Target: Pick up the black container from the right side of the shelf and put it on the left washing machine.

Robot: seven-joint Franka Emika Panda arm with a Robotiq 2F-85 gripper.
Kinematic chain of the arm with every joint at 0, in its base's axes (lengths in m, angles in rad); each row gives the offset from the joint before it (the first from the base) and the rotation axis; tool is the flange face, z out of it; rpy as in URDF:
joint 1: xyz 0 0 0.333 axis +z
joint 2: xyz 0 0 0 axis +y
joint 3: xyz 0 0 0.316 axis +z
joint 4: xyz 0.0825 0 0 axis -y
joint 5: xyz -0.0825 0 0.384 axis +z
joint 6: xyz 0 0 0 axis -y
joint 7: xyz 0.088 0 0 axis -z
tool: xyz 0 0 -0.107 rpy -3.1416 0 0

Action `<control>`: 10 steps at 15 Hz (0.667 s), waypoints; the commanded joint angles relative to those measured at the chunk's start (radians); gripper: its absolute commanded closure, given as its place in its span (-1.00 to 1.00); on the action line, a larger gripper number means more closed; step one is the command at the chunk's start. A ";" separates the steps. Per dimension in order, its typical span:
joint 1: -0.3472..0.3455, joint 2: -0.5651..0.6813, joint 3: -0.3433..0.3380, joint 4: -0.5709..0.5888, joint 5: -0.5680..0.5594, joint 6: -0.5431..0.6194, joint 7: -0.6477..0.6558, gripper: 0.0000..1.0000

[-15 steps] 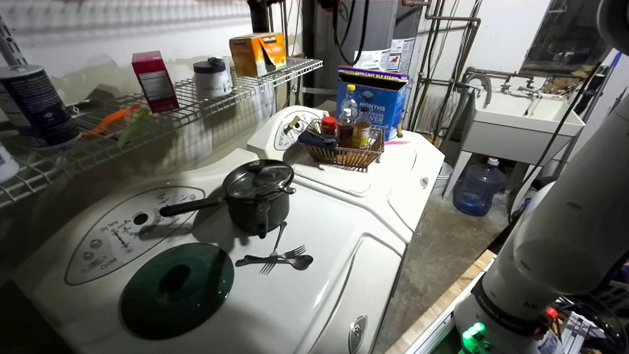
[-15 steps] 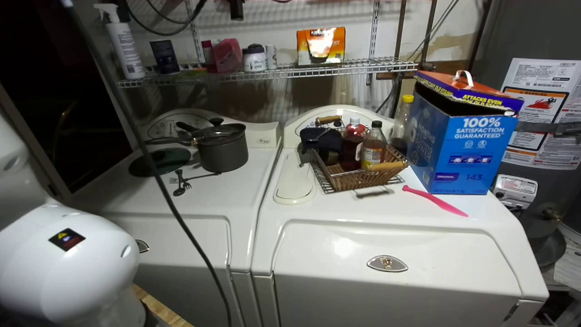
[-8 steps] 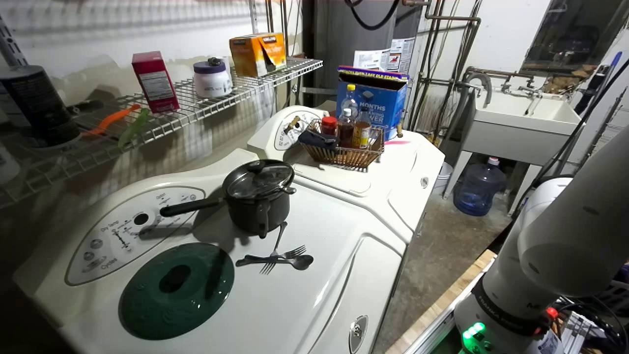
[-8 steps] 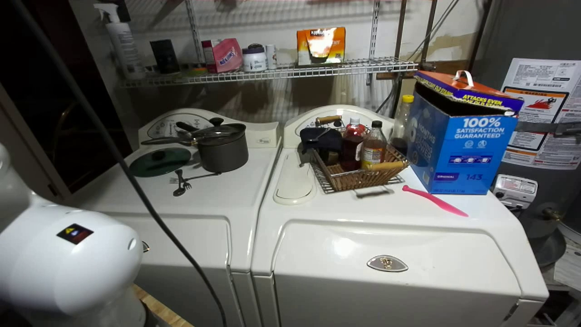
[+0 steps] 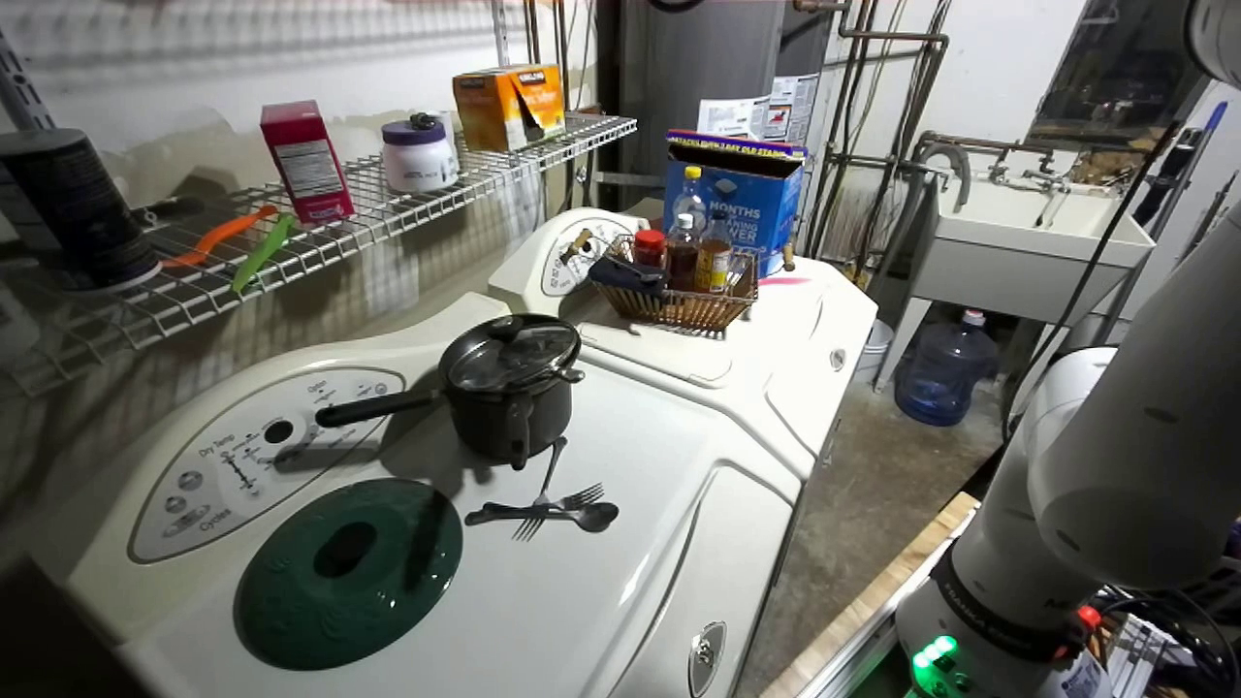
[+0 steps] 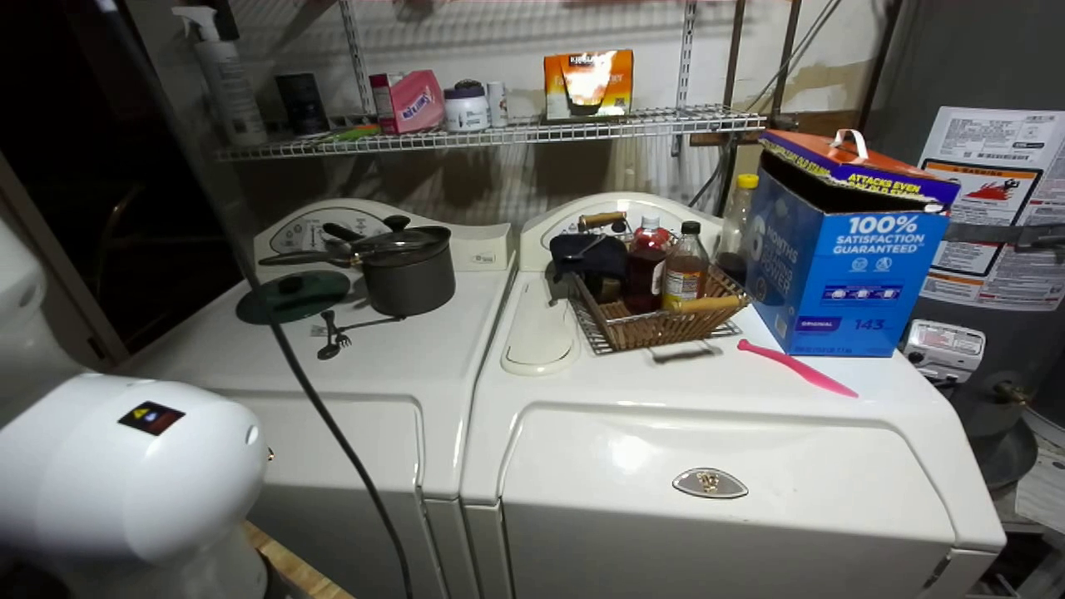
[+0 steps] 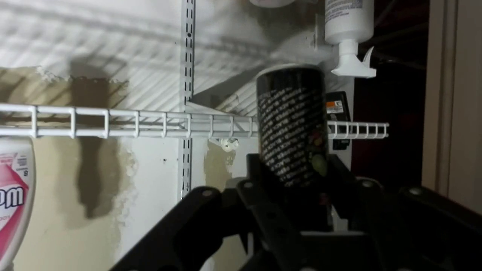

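Observation:
In the wrist view, whose picture stands upside down, my gripper (image 7: 295,162) is shut on a black container (image 7: 292,120) with slanted white lettering. Its fingers (image 7: 253,165) lie along both sides of it. The container shows in front of a white wire shelf rail (image 7: 150,128), apart from it as far as I can tell. The gripper and held container are out of both exterior views. The wire shelf (image 6: 666,123) runs along the wall. The left washing machine (image 6: 408,358) carries a dark green round lid (image 5: 388,543).
On the left machine stand a dark lidded pot (image 5: 514,427) and crossed cutlery (image 5: 553,509). A basket (image 6: 666,324) with bottles and a blue box (image 6: 865,283) stand on the right machine. A dark cylinder (image 5: 78,213) and spray bottle (image 6: 231,91) stand on the shelf's left end.
A black part and cable loop at the top edge of the exterior views have gone out of sight. The arm's link has shifted slightly, the hanging cable swung, and the shelf's left end is darker.

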 commanded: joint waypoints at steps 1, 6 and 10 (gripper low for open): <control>0.022 0.105 0.017 0.133 0.029 0.044 -0.023 0.60; 0.037 0.183 0.041 0.221 0.048 0.164 -0.005 0.60; 0.033 0.178 0.031 0.158 -0.130 0.153 0.097 0.60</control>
